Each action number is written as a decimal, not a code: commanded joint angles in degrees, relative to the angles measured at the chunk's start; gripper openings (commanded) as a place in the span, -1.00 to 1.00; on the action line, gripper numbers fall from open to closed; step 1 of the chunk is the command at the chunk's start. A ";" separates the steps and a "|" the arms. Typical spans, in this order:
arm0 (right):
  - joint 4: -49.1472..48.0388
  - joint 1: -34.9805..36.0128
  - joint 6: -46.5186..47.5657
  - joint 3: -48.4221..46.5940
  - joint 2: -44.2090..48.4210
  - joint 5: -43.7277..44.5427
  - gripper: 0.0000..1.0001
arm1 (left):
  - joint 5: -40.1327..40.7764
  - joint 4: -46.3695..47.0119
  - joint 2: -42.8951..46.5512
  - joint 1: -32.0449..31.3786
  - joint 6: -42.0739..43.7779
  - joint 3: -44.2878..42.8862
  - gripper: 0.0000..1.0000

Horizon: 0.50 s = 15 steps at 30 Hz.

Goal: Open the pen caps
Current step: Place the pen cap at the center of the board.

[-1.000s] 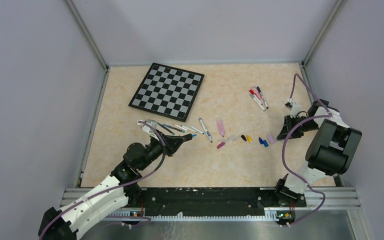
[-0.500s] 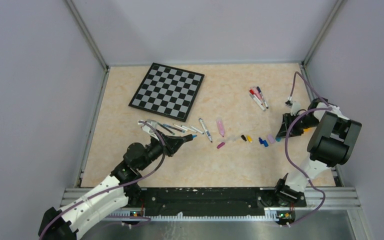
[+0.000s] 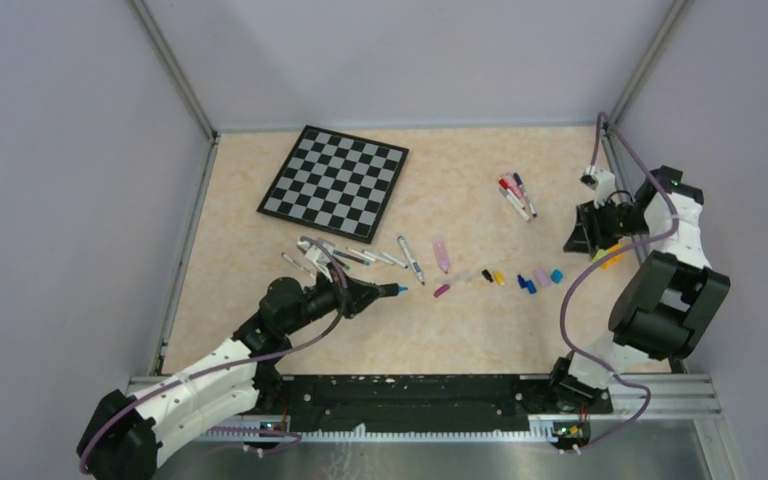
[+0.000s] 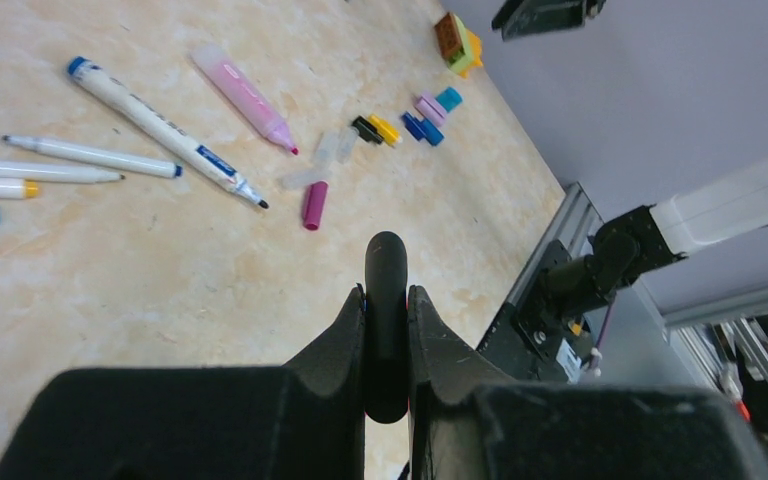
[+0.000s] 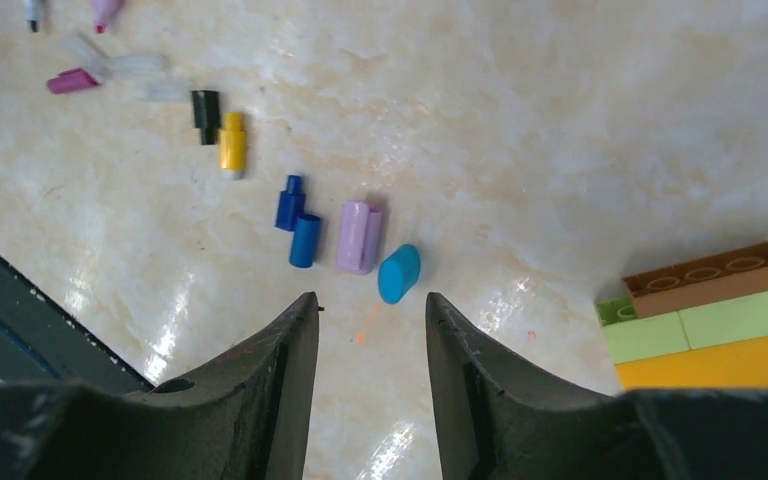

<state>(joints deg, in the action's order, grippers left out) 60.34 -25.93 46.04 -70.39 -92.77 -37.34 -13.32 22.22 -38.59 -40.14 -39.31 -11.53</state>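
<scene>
My left gripper (image 3: 368, 294) is shut on a black pen (image 4: 386, 265) whose uncapped blue tip (image 3: 400, 289) points right, over the table's middle. My right gripper (image 5: 372, 310) stands open and holds nothing; it hovers near the right wall (image 3: 585, 232). A light blue cap (image 5: 399, 273) lies on the table just ahead of its fingers. To its left lie more pen caps: purple (image 5: 358, 237), two dark blue (image 5: 298, 220), yellow (image 5: 231, 142), black (image 5: 205, 110) and magenta (image 5: 72, 80). Several uncapped pens (image 3: 360, 256) lie in a row. Several capped pens (image 3: 515, 196) lie at the far right.
A black-and-white chessboard (image 3: 335, 181) lies at the far left of the table. A pink highlighter (image 3: 441, 253) lies beside the pen row. A block (image 5: 710, 320) of brown, green and yellow-orange bricks sits by the right wall under my right arm.
My right gripper has opened, left the light blue cap beside the purple one, and drawn back toward the far right. My left gripper carried the black pen slightly right and nearer.
</scene>
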 commanded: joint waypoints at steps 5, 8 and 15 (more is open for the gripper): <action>21.48 10.60 38.46 -1.26 14.50 -21.29 -0.02 | -18.40 11.84 -16.57 0.16 -2.12 -8.99 -1.00; 18.47 20.61 41.62 2.04 19.06 -25.05 0.23 | -23.03 11.58 -23.51 -0.30 -1.82 -13.59 -1.00; 4.23 41.26 26.87 5.50 23.05 -24.19 0.28 | -26.83 5.51 -34.46 -3.33 0.13 -24.64 -1.00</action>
<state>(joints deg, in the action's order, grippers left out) 72.14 8.23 76.29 -65.52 -71.37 -59.09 -35.38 27.31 -69.49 -41.89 -40.21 -30.72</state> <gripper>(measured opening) 0.637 0.168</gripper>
